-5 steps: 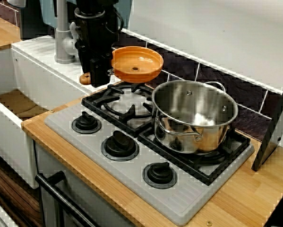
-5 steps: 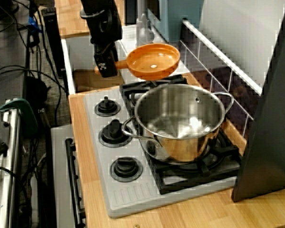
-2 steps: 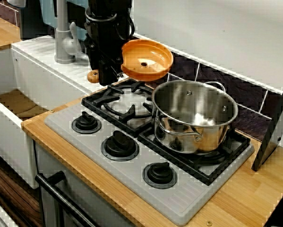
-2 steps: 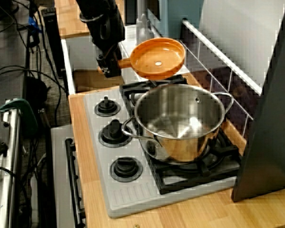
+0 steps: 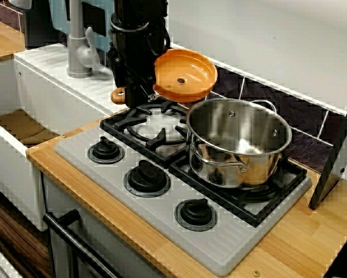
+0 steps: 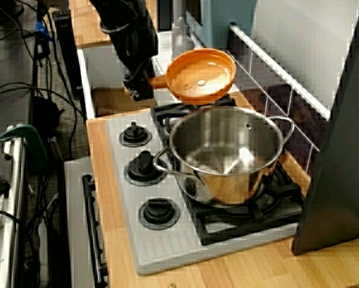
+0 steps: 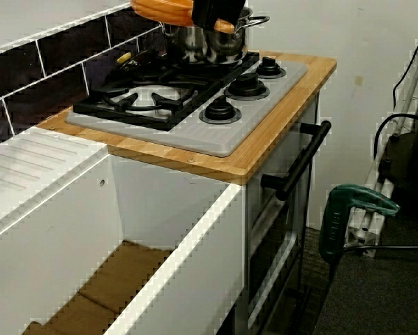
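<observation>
My black gripper (image 5: 139, 94) is shut on the short wooden-tipped handle of an orange pan (image 5: 185, 74), holding it in the air level with the back tiles. The pan hangs over the rear left burner (image 5: 153, 124), its rim close to the left edge of the steel pot (image 5: 240, 139). In the view from the stove's right end, the gripper (image 6: 137, 85) holds the orange pan (image 6: 201, 75) just behind the steel pot (image 6: 227, 150). The low view from the sink shows the orange pan's (image 7: 163, 8) underside and part of the gripper (image 7: 219, 10) at the top edge.
The pot stands on the right burner of a grey stove (image 5: 161, 214) with three black knobs. A white sink (image 5: 14, 87) and grey tap (image 5: 77, 40) lie to the left. A dark board (image 5: 335, 162) leans at the right. A green clamp (image 7: 352, 209) sits by the oven.
The gripper has carried the orange pan to the right and a little higher, from beside the tap toward the steel pot. The pot has not moved.
</observation>
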`<move>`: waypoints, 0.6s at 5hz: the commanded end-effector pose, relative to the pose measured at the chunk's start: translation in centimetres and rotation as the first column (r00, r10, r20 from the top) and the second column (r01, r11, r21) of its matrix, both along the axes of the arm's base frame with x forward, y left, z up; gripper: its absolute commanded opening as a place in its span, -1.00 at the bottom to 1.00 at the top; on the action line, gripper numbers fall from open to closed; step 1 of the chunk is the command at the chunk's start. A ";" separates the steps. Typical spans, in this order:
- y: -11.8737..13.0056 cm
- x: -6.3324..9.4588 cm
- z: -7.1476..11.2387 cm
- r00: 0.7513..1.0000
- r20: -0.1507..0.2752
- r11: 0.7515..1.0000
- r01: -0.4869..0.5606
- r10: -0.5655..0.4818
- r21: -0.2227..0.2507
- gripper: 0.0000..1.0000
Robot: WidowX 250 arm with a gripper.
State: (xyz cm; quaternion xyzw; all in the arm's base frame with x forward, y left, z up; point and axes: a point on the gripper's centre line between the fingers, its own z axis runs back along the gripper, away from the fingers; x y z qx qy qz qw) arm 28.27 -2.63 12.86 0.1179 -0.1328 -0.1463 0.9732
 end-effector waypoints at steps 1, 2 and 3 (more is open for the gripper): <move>-1.2 -0.1 1.0 0.995 0.096 0.998 -0.014 0.007 0.065 -1.00; -1.5 -0.1 1.0 0.991 0.130 0.992 -0.041 0.026 0.120 -1.00; -1.8 -0.1 1.1 0.990 0.141 0.990 -0.041 0.022 0.135 -1.00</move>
